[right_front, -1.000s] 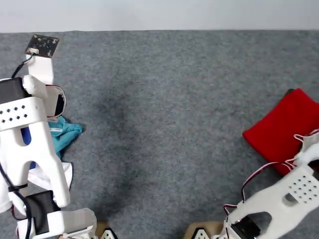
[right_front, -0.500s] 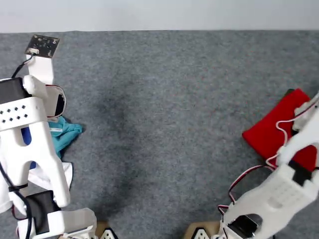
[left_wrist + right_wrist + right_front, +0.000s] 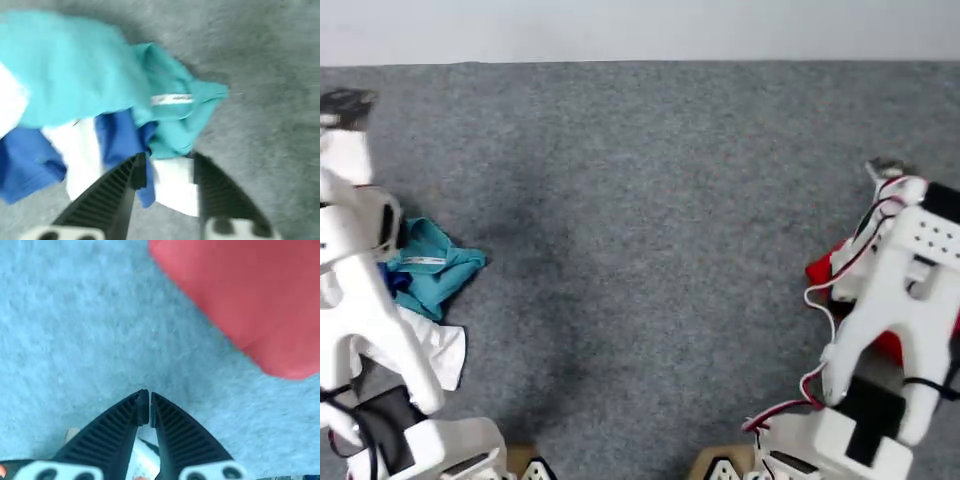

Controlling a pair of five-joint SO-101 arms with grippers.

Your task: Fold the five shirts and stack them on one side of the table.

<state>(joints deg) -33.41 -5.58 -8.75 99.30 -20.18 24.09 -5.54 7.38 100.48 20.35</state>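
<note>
A crumpled pile of shirts lies at the table's left edge: a teal shirt [image 3: 432, 268] [image 3: 100, 85] on top, a blue shirt [image 3: 120, 145] and a white shirt [image 3: 435, 350] [image 3: 175, 185] under it. My left gripper [image 3: 165, 165] hangs open above the pile, over the blue and white cloth. A folded red shirt [image 3: 825, 270] [image 3: 250, 295] lies at the right side, mostly hidden by the right arm [image 3: 910, 290] in the high view. My right gripper [image 3: 146, 402] is shut and empty over bare carpet, a little way from the red shirt.
The table is covered with grey carpet [image 3: 650, 220], wide and bare between the two arms. A pale wall [image 3: 640, 30] runs along the far edge. Both arm bases [image 3: 450, 450] stand at the near edge.
The right arm has swung up from the near right corner and now stands over the red shirt. The left arm has shifted left, uncovering more of the teal shirt.
</note>
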